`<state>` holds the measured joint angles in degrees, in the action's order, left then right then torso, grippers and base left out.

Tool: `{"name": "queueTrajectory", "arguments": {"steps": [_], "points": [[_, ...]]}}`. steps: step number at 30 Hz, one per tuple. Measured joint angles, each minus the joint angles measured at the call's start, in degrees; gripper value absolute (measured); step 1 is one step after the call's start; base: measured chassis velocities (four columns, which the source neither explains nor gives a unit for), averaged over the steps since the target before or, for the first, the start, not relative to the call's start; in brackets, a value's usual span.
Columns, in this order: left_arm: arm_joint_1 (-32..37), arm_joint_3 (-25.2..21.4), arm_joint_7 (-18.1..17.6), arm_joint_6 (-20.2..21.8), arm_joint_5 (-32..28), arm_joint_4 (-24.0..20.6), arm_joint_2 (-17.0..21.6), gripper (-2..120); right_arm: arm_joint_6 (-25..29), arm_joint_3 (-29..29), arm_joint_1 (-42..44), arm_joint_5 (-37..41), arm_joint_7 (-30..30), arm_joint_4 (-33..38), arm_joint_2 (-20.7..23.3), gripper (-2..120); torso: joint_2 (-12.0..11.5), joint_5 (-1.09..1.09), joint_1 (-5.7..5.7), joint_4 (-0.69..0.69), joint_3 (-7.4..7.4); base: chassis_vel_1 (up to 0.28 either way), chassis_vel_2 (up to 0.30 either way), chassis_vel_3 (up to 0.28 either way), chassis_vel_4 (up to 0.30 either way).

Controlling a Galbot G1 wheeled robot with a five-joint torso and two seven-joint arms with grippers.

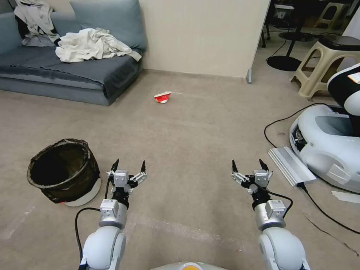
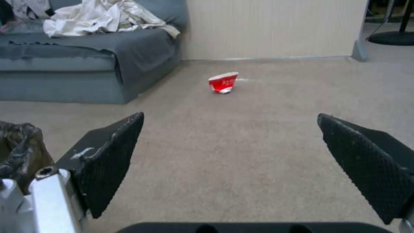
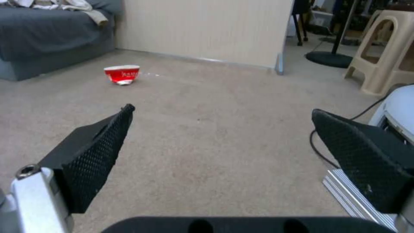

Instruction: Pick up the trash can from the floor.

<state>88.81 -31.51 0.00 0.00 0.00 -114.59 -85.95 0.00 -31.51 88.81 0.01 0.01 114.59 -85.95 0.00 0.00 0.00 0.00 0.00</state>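
Dark-bagged trash can (image 1: 63,170) looks empty, seemingly tilted on floor (image 1: 187,135); both claws spread wide.

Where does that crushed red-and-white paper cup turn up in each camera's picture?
Head view: crushed red-and-white paper cup upper centre, on the carpet.
Left wrist view: above centre.
Right wrist view: upper left.
Shared landmark: blue-grey fabric sofa.
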Motion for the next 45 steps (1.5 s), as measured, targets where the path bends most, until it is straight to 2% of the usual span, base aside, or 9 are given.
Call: {"name": "queueTrajectory", "arguments": {"steps": [25, 29, 31, 35, 37, 38, 41, 43, 45], "points": [[0.2, -0.3, 0.2, 0.3, -0.4, -0.6, 0.0, 100, -0.3, -0.1, 0.2, 0.2, 0.1, 0.4, 0.0, 100, 0.0, 0.0, 0.0, -0.01, 0.0, 0.0, 0.0, 0.0, 0.0], [1.5, -2.8, 1.4, 2.7, -3.4, -4.0, -0.6, 100, -2.5, -1.0, 1.4, 1.8, 0.7, 3.9, -0.3, 100, 0.0, 0.0, 0.0, 0.0, 0.0, 0.0, 0.0, 0.0, 0.0], [3.7, -6.8, 3.3, 6.8, -8.2, -9.6, -1.5, 100, -6.4, -2.6, 3.6, 4.6, 1.9, 9.9, -0.7, 100, 0.0, -0.01, 0.0, 0.0, 0.0, 0.0, 0.0, 0.0, 0.0], [5.7, -10.7, 5.0, 10.2, -12.3, -15.0, -2.2, 100, -10.7, -4.3, 6.0, 7.6, 3.2, 16.5, -1.2, 100, 0.0, 0.04, 0.0, 0.04, 0.0, 0.0, 0.0, 0.0, 0.0], [5.7, -10.8, 5.0, 10.2, -12.4, -15.2, -2.2, 100, -11.2, -4.5, 6.3, 8.0, 3.4, 17.4, -1.2, 100, 0.0, 0.04, 0.0, 0.01, -0.01, 0.0, 0.0, 0.0, 0.0], [6.9, -12.7, 6.4, 10.2, -13.8, -16.7, -2.3, 100, -9.4, -5.6, 7.3, 10.9, 3.3, 19.1, -0.5, 100, 0.0, -0.1, 0.0, -0.03, 0.0, 0.0, 0.0, 0.0, 0.0], [9.5, -17.0, 9.6, 8.7, -16.5, -19.4, -2.4, 100, -6.9, -5.7, 7.7, 12.2, 2.6, 19.0, 0.3, 100, 0.0, 0.1, 0.0, 0.02, 0.0, 0.0, 0.0, 0.0, 0.0], [10.4, -17.5, 10.9, 6.7, -17.0, -18.5, -2.5, 100, -5.5, -5.7, 7.7, 12.7, 2.5, 18.3, 0.6, 100, 0.0, -0.06, 0.0, 0.02, 0.0, 0.0, 0.0, 0.0, 0.0], [10.5, -17.5, 11.2, 6.2, -17.1, -18.2, -2.6, 100, -4.7, -5.6, 7.7, 12.7, 2.5, 18.0, 0.7, 100, 0.0, 0.02, 0.0, 0.01, -0.01, 0.0, 0.0, 0.0, 0.0]]}}
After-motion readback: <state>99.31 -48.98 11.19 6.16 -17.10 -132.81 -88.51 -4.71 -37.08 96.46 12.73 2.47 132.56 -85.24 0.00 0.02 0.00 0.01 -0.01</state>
